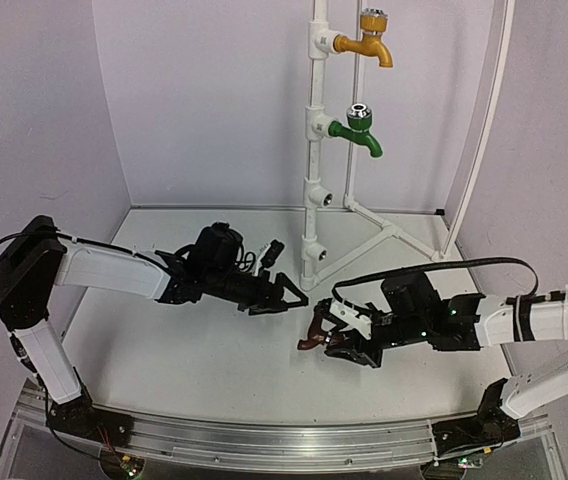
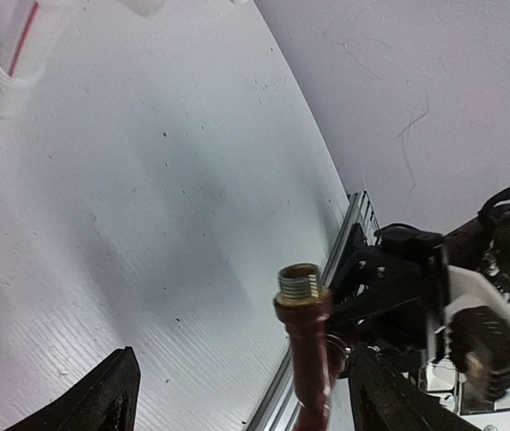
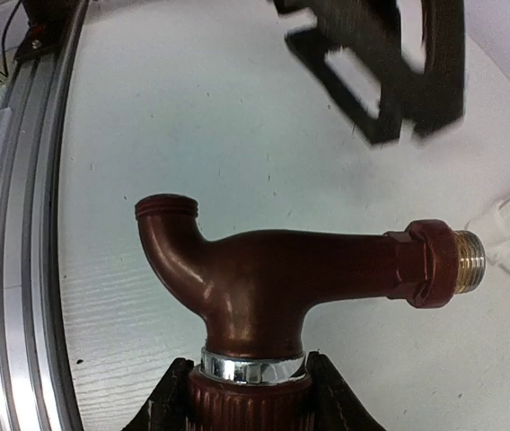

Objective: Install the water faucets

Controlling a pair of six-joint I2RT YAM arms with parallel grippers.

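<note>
Right pincer [image 1: 342, 345] was clamped on the brown faucet [image 3: 273, 278] low over the tabletop [image 1: 164, 350], left pincer [image 1: 289, 298] stood apart nearby, green faucet [image 1: 356, 133] sat on the pipe stand [image 1: 316, 150]; next move likely needed its thread lined up with a free socket [image 1: 322, 198].

We watch the whole bench [image 1: 164, 370] from high behind its near edge; our two wrist cameras hang close over it, both catching the dark brown faucet [image 3: 273, 278].
</note>
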